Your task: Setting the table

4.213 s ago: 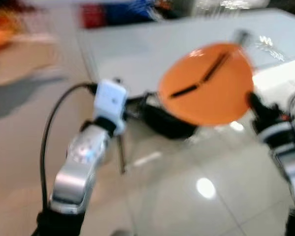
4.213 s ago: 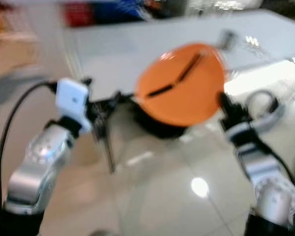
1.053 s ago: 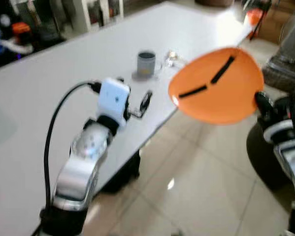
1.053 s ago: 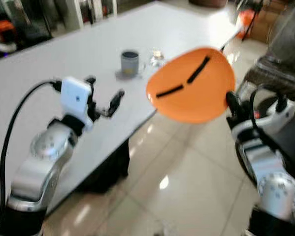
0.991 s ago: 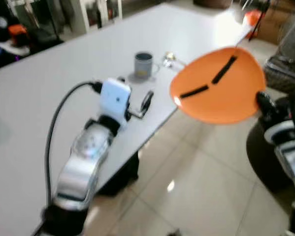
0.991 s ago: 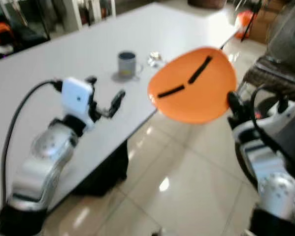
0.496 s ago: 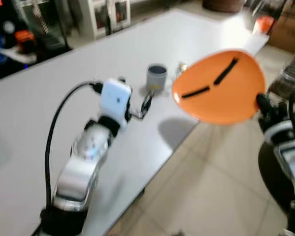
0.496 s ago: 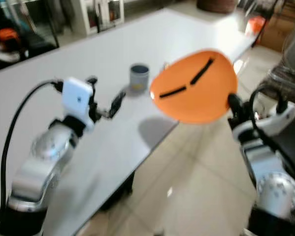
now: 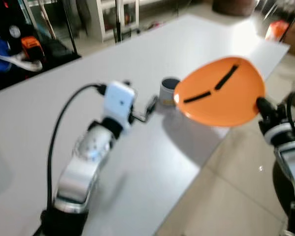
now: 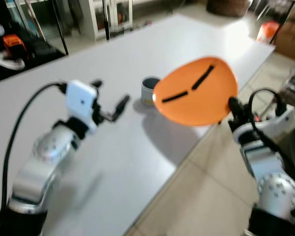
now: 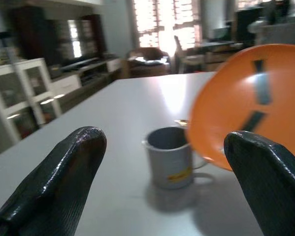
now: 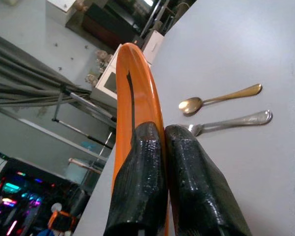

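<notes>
Orange plate (image 9: 219, 93) is pinched by its rim in my right gripper (image 12: 163, 142), tilted over the white table (image 9: 137, 162) edge, beside the grey mug (image 11: 168, 156). Left gripper (image 11: 162, 162) hangs wide open. Thin edge grip, so it could slip or clip the mug.

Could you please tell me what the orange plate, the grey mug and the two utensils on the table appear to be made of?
Orange plate: probably plastic, with a glossy surface and a thin rim pinched by the right gripper.
Grey mug: likely ceramic or enamel, opaque with a dull sheen.
Spoon: gold-toned metal, shiny.
Fork: silver metal, reflective.
</notes>
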You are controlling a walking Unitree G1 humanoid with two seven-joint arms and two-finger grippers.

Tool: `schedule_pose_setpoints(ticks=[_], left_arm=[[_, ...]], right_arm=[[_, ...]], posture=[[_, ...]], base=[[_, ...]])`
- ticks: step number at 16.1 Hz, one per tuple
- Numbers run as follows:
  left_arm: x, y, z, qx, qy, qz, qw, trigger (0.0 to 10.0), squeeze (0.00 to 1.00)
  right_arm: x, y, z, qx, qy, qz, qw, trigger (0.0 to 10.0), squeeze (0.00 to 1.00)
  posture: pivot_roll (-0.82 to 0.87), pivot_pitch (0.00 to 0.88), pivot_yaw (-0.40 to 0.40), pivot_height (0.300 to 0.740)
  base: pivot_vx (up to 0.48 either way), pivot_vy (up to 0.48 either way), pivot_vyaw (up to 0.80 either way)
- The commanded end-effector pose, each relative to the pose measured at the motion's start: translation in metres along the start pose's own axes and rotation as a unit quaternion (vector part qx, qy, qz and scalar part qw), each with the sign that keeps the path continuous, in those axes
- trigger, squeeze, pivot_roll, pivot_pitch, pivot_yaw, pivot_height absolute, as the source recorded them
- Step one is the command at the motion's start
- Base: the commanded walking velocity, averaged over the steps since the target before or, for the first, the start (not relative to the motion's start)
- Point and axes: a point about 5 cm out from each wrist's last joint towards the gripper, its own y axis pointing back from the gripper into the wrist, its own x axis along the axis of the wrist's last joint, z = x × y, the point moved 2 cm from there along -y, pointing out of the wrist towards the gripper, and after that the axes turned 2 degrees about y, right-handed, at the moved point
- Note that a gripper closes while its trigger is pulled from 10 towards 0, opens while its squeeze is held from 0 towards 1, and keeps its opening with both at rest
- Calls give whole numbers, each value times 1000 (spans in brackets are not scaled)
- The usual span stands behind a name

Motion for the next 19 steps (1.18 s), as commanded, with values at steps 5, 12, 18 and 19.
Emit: schedule_pose_setpoints(ticks=[5,12,18,19], left_arm=[[-6,7,25,-79,29,-23,996,10000,0],[-11,11,27,-91,22,-51,994,10000,0],[-10,11,28,-97,21,-54,994,10000,0],[-9,12,26,-94,18,-55,994,10000,0]], right_arm=[[19,4,1,-1,4,32,999,10000,0],[21,-14,31,-68,4,39,997,10000,0],[12,-36,45,-80,-2,21,997,10000,0],[10,-42,45,-79,-1,18,997,10000,0]], posture=[[23,74,-23,740],[31,97,-18,740],[46,106,-16,740],[52,108,-15,740]], base=[[0,0,0],[0,0,0],[0,0,0],[0,0,0]])
